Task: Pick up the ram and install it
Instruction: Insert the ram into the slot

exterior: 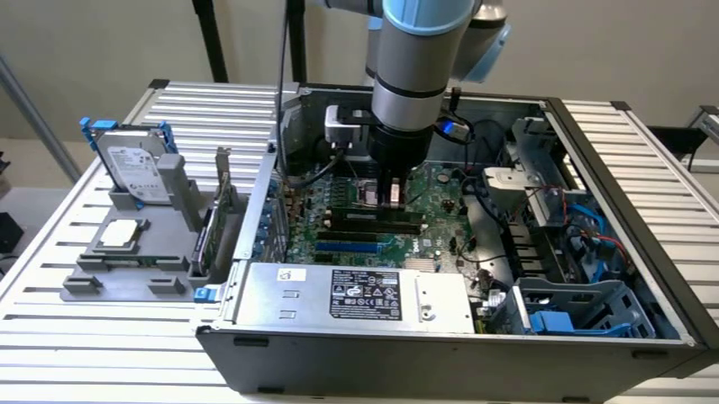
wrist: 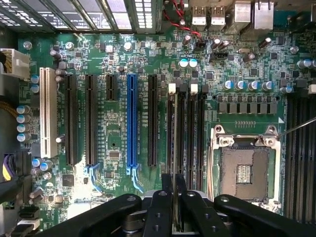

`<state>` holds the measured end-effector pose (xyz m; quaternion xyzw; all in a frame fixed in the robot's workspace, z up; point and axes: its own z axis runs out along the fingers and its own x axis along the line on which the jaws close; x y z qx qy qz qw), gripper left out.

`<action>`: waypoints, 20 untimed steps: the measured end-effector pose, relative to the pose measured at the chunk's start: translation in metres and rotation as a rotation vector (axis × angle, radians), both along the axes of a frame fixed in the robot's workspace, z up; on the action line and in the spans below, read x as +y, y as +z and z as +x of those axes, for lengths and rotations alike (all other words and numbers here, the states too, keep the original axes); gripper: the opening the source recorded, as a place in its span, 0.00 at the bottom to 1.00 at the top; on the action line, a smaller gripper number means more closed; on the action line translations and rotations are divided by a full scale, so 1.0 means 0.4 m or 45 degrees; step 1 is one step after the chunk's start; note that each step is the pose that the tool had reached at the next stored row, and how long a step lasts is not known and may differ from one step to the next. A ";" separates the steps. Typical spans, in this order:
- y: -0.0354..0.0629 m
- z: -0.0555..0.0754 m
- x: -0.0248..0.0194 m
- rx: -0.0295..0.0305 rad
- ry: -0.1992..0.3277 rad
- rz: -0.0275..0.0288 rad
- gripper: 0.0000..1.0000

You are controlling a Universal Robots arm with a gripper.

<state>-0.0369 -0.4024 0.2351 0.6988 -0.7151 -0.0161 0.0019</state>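
Note:
My gripper (exterior: 393,192) reaches down inside the open computer case (exterior: 450,341), just above the motherboard (exterior: 337,202). In the wrist view the gripper (wrist: 176,210) is shut on the ram (wrist: 176,148), a thin stick seen edge-on between the black fingers (wrist: 160,207). The ram runs in line with a black memory slot (wrist: 171,128) that has a white latch (wrist: 172,89) at its far end. A second white-latched slot (wrist: 193,123) lies a little to the right, past a dark-latched one. I cannot tell whether the stick is touching the slot or hanging just above it.
The open processor socket (wrist: 244,170) lies beside the memory slots, and a blue slot (wrist: 131,121) and a white slot (wrist: 48,111) lie on the other side. Outside the case, at the exterior view's left, a grey fixture (exterior: 107,282) holds a hard drive (exterior: 133,164), a square chip (exterior: 120,236) and an expansion card (exterior: 221,210). The power supply (exterior: 359,295) fills the left and middle of the case's front.

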 end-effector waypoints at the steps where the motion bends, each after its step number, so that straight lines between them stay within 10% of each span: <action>1: 0.000 0.000 0.000 0.0002 0.000 -0.0013 0.14; 20: -0.014 -0.001 0.000 -0.0008 0.000 -0.0013 0.14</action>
